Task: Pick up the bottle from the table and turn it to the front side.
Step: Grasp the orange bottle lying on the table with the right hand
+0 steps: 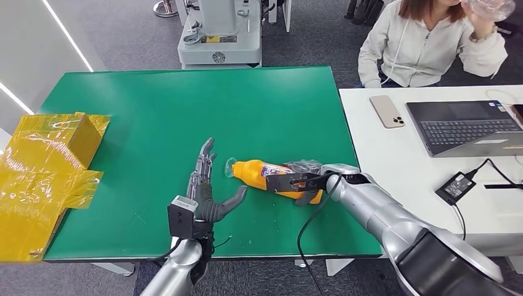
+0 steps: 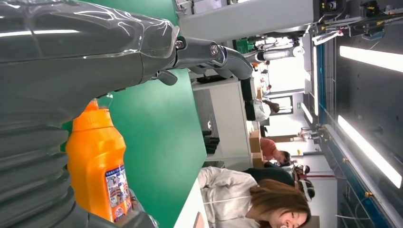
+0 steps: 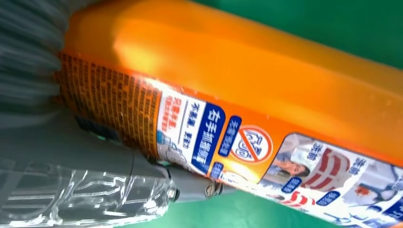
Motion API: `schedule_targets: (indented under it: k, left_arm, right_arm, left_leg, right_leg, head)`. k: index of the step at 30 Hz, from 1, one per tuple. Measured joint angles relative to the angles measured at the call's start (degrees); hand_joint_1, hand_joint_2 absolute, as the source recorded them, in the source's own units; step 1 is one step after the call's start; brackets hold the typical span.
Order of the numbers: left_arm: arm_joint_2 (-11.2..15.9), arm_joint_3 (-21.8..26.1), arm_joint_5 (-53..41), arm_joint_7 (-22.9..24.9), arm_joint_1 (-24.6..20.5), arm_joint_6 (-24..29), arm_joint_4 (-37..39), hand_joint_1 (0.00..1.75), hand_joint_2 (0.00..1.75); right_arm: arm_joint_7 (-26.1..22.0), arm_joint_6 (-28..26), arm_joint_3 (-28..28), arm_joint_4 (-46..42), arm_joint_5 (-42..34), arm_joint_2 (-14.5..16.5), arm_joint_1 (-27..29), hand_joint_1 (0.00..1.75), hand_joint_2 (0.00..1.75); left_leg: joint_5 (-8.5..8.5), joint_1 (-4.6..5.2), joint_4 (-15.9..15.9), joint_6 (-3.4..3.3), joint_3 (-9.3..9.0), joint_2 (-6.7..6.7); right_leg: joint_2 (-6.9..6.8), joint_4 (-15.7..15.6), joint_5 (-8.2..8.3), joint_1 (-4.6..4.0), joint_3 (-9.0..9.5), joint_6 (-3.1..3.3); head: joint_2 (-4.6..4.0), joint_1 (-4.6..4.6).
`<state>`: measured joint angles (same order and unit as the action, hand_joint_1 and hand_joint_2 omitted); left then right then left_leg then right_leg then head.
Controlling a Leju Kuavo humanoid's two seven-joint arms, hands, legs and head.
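Bottle (image 1: 271, 174) lies on its side near the worktop's (image 1: 185, 111) front edge, long axis running left-right, cap toward the left hand (image 1: 206, 191), which hovers open alongside, while the right hand's (image 1: 302, 183) fingers grip its base end.

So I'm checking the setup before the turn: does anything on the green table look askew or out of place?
The orange bottle lies on its side on the green table, clear cap toward the left hand, with the right hand on its body. The yellow film-wrapped box hangs crumpled over the table's left edge. No spill shows.
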<state>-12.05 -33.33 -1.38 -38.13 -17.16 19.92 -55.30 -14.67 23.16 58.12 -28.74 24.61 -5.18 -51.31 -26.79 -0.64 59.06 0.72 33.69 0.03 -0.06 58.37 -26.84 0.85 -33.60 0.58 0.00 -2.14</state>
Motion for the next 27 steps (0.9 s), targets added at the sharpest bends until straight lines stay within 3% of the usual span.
schedule_targets:
  k: [9, 13, 21, 27]
  left_arm:
    - [0.93, 1.1, -1.73, -0.32, 3.03, 0.27, -0.65, 0.0, 1.75]
    - [1.01, 1.27, -3.65, -0.31, 3.86, 2.02, -1.63, 0.0, 1.75]
    - [2.09, 4.25, -8.03, -0.5, 6.08, 7.65, -5.8, 0.0, 1.75]
    - [3.0, 5.4, -10.78, -0.84, 8.83, 10.92, -8.56, 0.0, 1.75]
  right_arm:
    - [-2.0, -8.16, -0.35, -3.19, -1.37, -3.1, 3.57, 1.74, 1.75]
    - [-3.41, -9.8, -3.11, -7.87, -5.96, -5.11, 7.34, 1.75, 1.75]
    - [-11.38, -8.43, -15.82, -24.25, -25.8, -7.62, 24.41, 1.75, 1.75]
    - [-12.39, -18.77, -22.52, -36.87, -26.0, -6.91, 37.28, 1.75, 1.75]
  left_leg:
    - [0.0, -0.01, 0.0, 0.0, -0.16, 0.01]
    - [0.0, -0.02, 0.01, -0.01, -0.28, -0.02]
    - [-0.1, -0.03, -0.02, -0.09, -0.29, -0.01]
    - [-0.1, -0.03, -0.13, -0.08, -0.11, -0.14]
  right_leg:
    - [0.0, -0.03, 0.0, -0.02, 0.17, -0.01]
    - [-0.06, -0.07, -0.01, -0.03, 0.35, -0.02]
    - [-0.04, -0.09, -0.04, -0.06, 0.35, -0.02]
    - [-0.21, -0.07, -0.16, -0.07, 0.21, -0.03]
  head:
    - [0.0, 0.01]
    - [0.0, 0.01]
    - [0.0, -0.01]
    - [0.0, 0.0]
